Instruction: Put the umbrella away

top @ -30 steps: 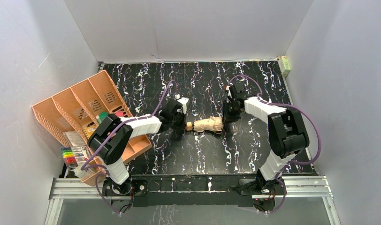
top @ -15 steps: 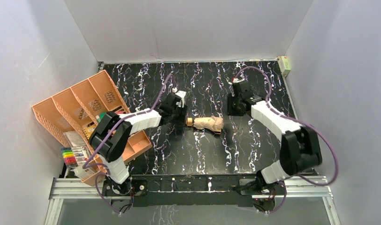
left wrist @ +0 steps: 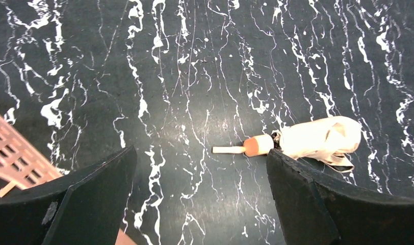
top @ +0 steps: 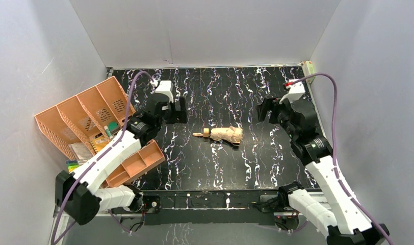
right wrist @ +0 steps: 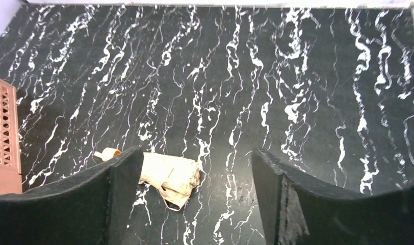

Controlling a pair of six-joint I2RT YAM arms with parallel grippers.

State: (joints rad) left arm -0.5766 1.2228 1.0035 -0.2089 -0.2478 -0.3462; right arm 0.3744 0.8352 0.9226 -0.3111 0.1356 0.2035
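tan and folded shut, the umbrella (top: 226, 135) lies on its side near the middle of the black marbled table (top: 220, 87) in the top view, its small handle (top: 205, 134) pointing left toward the orange organizer (top: 87, 109) at the table's left edge. the left gripper (top: 178, 109) hangs up and to the left of the umbrella, apart from it, and the right gripper (top: 266, 110) hangs to its right, also clear of it. in the left wrist view the left gripper (left wrist: 201, 155) has its two black fingers (left wrist: 93, 199) spread wide with nothing between them; the umbrella (left wrist: 322, 140) rests on the table beyond, over toward the right finger, handle (left wrist: 256, 146) and a pale tip aimed left, and a corner of the organizer (left wrist: 11, 158) shows at the left edge. in the right wrist view the right gripper (right wrist: 197, 153) is likewise spread wide and holds nothing; the umbrella (right wrist: 169, 173) lies on the table beyond the left finger, which hides part of it, handle (right wrist: 110, 152) peeking out at the left, with the organizer (right wrist: 3, 127) at the far left edge.
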